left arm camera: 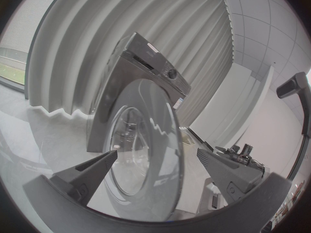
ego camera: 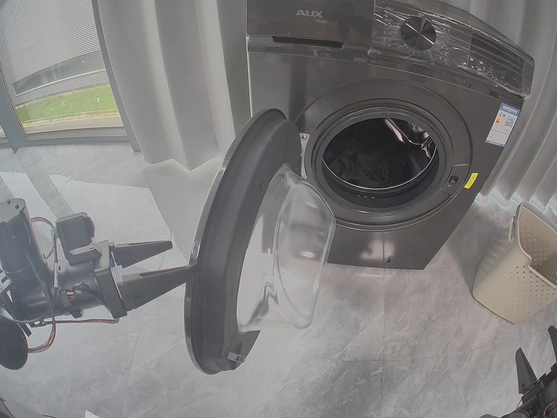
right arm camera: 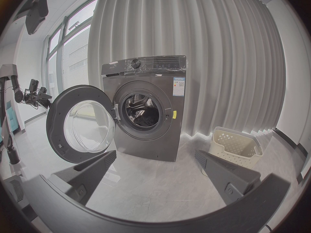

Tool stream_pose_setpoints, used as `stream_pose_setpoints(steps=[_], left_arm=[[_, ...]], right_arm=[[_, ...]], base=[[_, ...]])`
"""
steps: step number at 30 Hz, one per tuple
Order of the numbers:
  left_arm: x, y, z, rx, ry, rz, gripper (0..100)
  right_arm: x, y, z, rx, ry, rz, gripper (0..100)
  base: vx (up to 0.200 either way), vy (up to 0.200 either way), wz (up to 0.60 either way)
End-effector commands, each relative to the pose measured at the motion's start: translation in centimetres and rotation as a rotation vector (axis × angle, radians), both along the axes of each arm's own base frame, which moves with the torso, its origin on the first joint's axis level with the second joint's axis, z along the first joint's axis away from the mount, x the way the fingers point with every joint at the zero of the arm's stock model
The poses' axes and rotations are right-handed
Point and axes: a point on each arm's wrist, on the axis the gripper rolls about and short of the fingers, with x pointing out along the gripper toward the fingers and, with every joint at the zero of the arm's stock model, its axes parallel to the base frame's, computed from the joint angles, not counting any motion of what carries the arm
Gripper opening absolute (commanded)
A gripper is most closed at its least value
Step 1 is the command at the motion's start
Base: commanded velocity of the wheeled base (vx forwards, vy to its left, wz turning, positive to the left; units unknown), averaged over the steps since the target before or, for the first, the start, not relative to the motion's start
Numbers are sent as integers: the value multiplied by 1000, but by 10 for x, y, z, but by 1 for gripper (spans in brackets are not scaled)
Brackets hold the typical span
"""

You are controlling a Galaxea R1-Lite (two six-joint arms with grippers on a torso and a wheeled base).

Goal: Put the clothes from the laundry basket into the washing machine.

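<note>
The grey washing machine (ego camera: pixel 377 88) stands with its round door (ego camera: pixel 232 233) swung wide open. Dark clothes (ego camera: pixel 371 166) lie inside the drum, also seen in the right wrist view as a dark heap (right arm camera: pixel 142 118). The cream laundry basket (ego camera: pixel 516 268) sits on the floor right of the machine; its inside (right arm camera: pixel 236 144) looks empty. My left gripper (ego camera: pixel 183 256) is open at the door's outer face (left arm camera: pixel 145 146), one fingertip close to its rim, holding nothing. My right gripper (right arm camera: pixel 155 152) is open and empty, low and back from the machine, in front of the basket.
Grey tiled floor (ego camera: pixel 371 332) spreads in front of the machine. White curtains (ego camera: pixel 174 59) hang behind it and a window (ego camera: pixel 52 59) is at the far left. The open door juts out over the floor toward my left arm.
</note>
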Motion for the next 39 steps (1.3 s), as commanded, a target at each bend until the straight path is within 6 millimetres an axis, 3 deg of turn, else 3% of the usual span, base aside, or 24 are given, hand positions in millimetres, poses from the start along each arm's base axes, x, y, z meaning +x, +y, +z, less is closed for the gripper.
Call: stream_pose_setpoints(steps=[1, 7, 8, 10, 15, 21, 25, 28, 39], left_arm=[[10, 9, -8, 5, 32, 62, 100], [9, 5, -10, 3, 46, 32, 100], [8, -8, -10, -5, 61, -31, 100], [7, -14, -10, -10, 72, -59, 100], [11, -52, -23, -23, 144, -203, 100], [27, -91, -28, -137, 108, -295, 100], [30, -106, -32, -238, 102, -264, 100], [37, -108, -43, -251, 87, -213, 100], [31, -100, -42, -249, 79, -146, 100]], right_arm=[[1, 0, -5, -2, 7, 1, 100], [1, 0, -5, -2, 7, 1, 100], [1, 0, -5, -2, 7, 1, 100], [1, 0, -5, -2, 7, 1, 100], [1, 0, -5, -2, 7, 1, 100], [1, 0, -5, -2, 7, 1, 100], [1, 0, -5, -2, 7, 1, 100], [1, 0, -5, -2, 7, 1, 100], [1, 0, -5, -2, 7, 1, 100]], base=[[0, 0, 0], [0, 0, 0], [0, 0, 0], [0, 0, 0], [0, 0, 0], [0, 0, 0], [0, 0, 0], [0, 0, 0], [0, 0, 0]])
